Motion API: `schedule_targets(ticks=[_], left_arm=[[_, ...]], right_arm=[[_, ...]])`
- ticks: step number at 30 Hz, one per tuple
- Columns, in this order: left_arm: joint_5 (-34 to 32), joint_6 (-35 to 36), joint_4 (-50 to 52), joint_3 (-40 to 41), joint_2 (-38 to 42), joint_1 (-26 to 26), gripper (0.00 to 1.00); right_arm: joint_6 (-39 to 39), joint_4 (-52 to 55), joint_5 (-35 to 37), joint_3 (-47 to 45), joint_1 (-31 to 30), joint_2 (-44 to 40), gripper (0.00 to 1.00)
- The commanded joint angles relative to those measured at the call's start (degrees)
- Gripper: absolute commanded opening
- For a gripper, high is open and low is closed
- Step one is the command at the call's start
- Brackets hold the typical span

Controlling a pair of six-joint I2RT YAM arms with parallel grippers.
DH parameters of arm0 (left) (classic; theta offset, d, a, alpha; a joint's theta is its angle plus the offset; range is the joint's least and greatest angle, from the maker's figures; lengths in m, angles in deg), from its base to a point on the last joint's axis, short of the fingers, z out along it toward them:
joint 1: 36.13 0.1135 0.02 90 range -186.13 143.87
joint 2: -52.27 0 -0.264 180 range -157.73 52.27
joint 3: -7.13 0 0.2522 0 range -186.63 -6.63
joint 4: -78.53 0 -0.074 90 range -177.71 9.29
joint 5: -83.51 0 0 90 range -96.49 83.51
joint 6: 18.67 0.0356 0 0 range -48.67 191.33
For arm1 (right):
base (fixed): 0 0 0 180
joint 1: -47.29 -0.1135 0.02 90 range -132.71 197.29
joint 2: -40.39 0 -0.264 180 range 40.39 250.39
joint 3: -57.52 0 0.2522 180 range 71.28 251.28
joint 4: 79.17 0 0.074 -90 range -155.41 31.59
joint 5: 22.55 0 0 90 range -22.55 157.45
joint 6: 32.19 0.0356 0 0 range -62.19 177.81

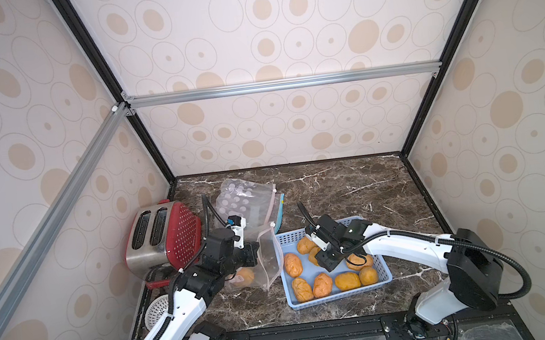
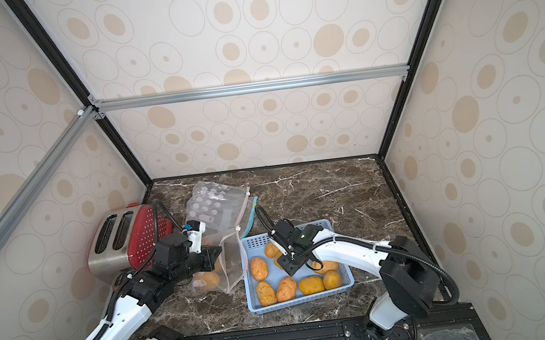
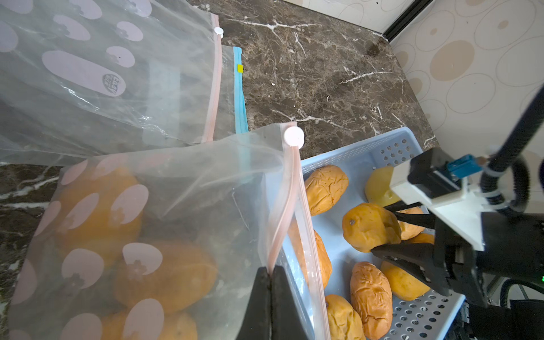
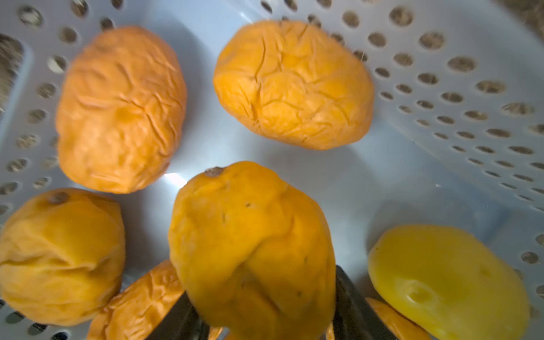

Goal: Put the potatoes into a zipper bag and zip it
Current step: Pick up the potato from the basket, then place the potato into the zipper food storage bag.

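A clear zipper bag (image 1: 267,255) (image 3: 176,206) with a pink zip stands open just left of the blue basket (image 1: 341,297). My left gripper (image 3: 270,273) is shut on one lip of its mouth. Inside it lie several orange potatoes (image 3: 164,273) (image 1: 243,277). Several more wrinkly potatoes (image 1: 292,264) (image 2: 266,292) lie in the basket, among them a smoother yellowish one (image 4: 447,279). Inside the basket, my right gripper (image 4: 265,309) (image 1: 323,259) is shut on an orange potato (image 4: 253,241) (image 3: 368,226), one black finger (image 4: 350,303) on each side.
A red and steel toaster (image 1: 163,235) stands at the left behind my left arm. Further empty bags (image 1: 246,198), one with a blue zip (image 3: 240,97), lie behind the held bag. A white perforated dish (image 1: 157,307) sits at the table's front left corner.
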Motion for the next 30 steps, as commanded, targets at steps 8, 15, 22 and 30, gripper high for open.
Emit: schedule_targets(ticks=[8,15,22,30], left_arm=[[-0.6,0.6,-1.0,0.2,1.0,0.4,0.00],[-0.5,0.5,-1.1,0.3,1.2,0.6,0.00],[-0.2,0.6,-1.3,0.3,1.5,0.7,0.00],[0.2,0.7,-1.4,0.3,1.5,0.8,0.00]], right_arm=[[2.7,-15.8,-13.1,-5.7,-0.1,-14.3,0.38],[5.8,-24.6,-18.8,-9.0,-0.1,-21.0,0.37],[7.7,-24.3,-18.7,-9.0,-0.2,-21.9,0.39],[10.2,-29.7,-20.4,-9.9,-0.5,-19.8,0.38]])
